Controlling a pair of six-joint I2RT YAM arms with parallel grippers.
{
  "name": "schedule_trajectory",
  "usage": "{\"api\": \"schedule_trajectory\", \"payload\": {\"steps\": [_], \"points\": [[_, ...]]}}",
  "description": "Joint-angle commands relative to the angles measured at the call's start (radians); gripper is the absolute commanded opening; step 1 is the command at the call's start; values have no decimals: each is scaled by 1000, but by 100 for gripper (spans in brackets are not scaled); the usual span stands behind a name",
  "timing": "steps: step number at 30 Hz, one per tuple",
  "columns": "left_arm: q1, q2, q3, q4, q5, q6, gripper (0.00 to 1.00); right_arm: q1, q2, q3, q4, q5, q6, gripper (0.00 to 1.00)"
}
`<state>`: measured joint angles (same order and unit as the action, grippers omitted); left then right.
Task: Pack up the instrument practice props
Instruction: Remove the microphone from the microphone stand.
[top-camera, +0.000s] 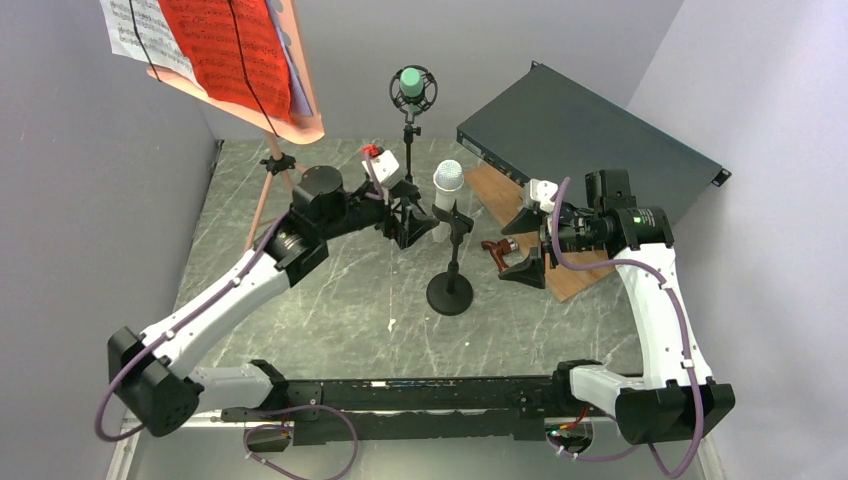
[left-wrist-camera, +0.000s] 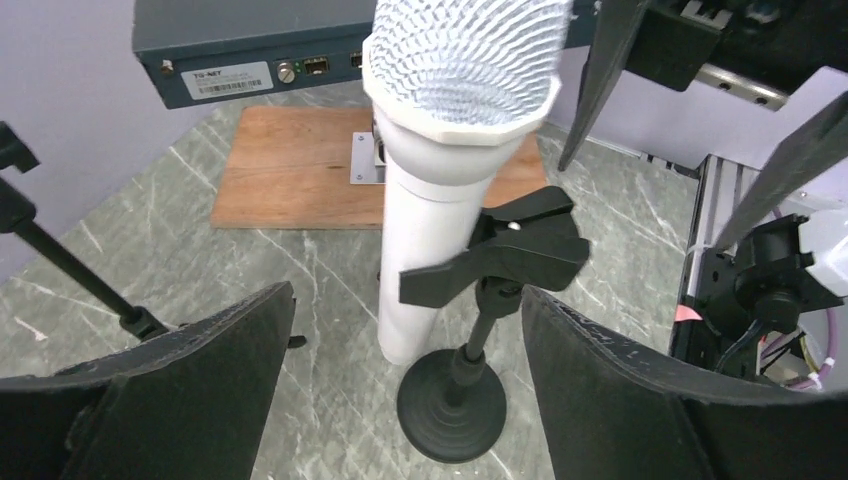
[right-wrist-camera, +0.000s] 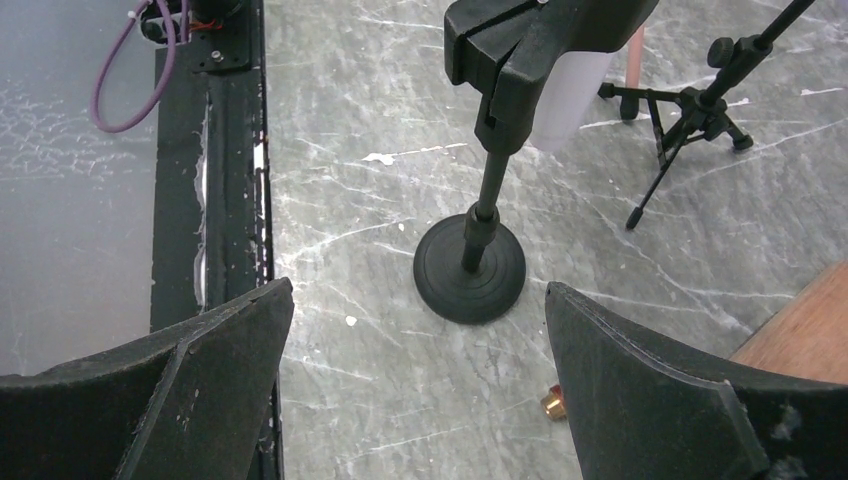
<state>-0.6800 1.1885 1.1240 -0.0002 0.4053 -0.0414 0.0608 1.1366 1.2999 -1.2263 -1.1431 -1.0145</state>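
Observation:
The white microphone (top-camera: 447, 187) (left-wrist-camera: 450, 150) sits tilted in the black clip (left-wrist-camera: 500, 250) of a round-based mount (top-camera: 450, 293) (left-wrist-camera: 450, 405) at mid table. My left gripper (top-camera: 408, 226) (left-wrist-camera: 407, 290) is open just left of it, one finger on each side in the left wrist view, touching nothing. My right gripper (top-camera: 523, 245) (right-wrist-camera: 420, 283) is open to the right of the mount (right-wrist-camera: 470, 270), high over bare table. The green microphone (top-camera: 412, 84) sits in its black mount on a tripod (right-wrist-camera: 690, 110) at the back. The pink music tripod (top-camera: 262, 95) holds white and red pages (top-camera: 225, 45) at the far left.
A dark green box (top-camera: 590, 140) (left-wrist-camera: 250, 50) lies at the back right, with a brown wooden board (top-camera: 572, 278) (left-wrist-camera: 300, 165) (right-wrist-camera: 800, 330) in front of it. A small brass part (right-wrist-camera: 552, 403) lies by my right finger. Grey walls close both sides.

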Motion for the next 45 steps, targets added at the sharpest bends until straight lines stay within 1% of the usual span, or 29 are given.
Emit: {"api": "schedule_trajectory", "payload": {"steps": [1,4,7,12,17,20,23,32,33,35,36,37,38,41,43,45], "points": [[27,78,60,106,135,7,86,3,-18,-7,25,-32,-35,100],[30,112,65,175,193,-16,82,3,-19,-9,28,-34,-33,100],[30,121,39,269,243,-44,80,3,-19,-11,30,-35,-31,100],[30,117,-19,410,255,-89,78,2,-13,-10,30,-43,-30,100],[30,146,-21,474,259,-115,71,3,-7,-6,28,-49,-32,100],[30,173,-26,523,271,-128,65,5,-4,-2,27,-48,-33,100],[29,194,-30,576,264,-150,62,7,-2,5,21,-49,-37,100],[27,208,-37,583,259,-186,51,23,9,17,14,-39,-41,100],[27,208,-40,589,260,-191,47,23,8,18,14,-37,-41,100],[27,209,-48,601,261,-211,30,26,9,21,13,-34,-42,100],[27,208,-50,608,260,-220,19,26,9,24,11,-31,-43,100],[26,206,-53,616,246,-231,8,27,11,30,7,-28,-47,100],[23,201,-58,621,230,-241,0,29,15,39,1,-22,-50,100],[-8,177,-67,605,125,-235,0,40,30,80,-17,4,-53,100],[-63,154,-64,570,3,-184,0,51,43,117,10,49,-10,100],[-145,135,-59,543,-163,-112,0,58,57,154,51,96,59,100]]}}
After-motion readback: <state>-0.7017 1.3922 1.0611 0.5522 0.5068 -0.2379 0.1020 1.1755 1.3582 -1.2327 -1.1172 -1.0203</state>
